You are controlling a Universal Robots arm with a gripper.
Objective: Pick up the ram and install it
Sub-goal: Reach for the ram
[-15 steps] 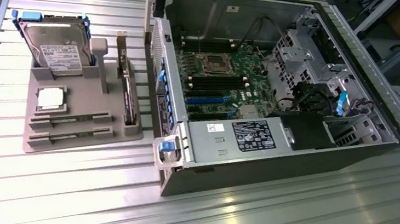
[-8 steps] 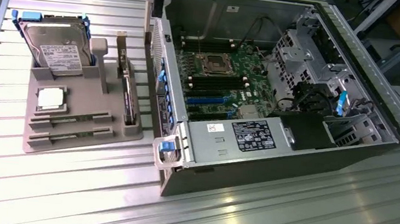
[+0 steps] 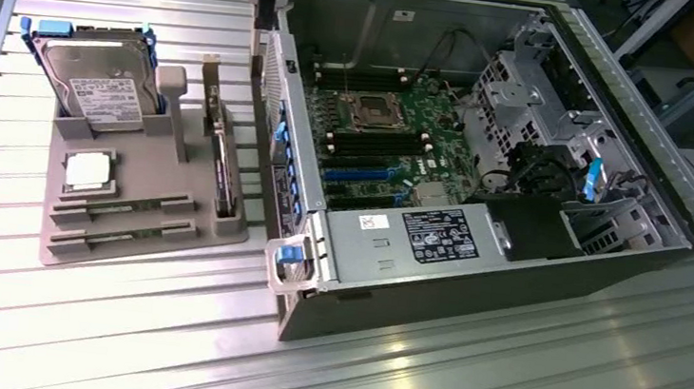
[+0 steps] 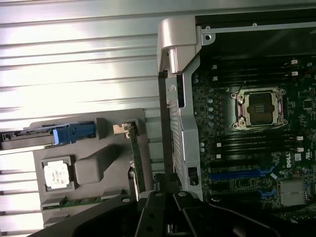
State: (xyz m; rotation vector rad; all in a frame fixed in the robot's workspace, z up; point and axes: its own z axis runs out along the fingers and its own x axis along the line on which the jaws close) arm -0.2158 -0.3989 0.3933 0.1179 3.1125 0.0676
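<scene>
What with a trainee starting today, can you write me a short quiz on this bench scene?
1. True or false: the ram lies in a slot of the gray holder, outside the computer case.
2. Which part stands in the holder with blue rails on its sides? A) hard drive B) fan C) keyboard
3. Fill in: the silver processor chip rests on the holder, to the exterior view's ___ of the case.
Key: 1 true; 2 A; 3 left.
</scene>
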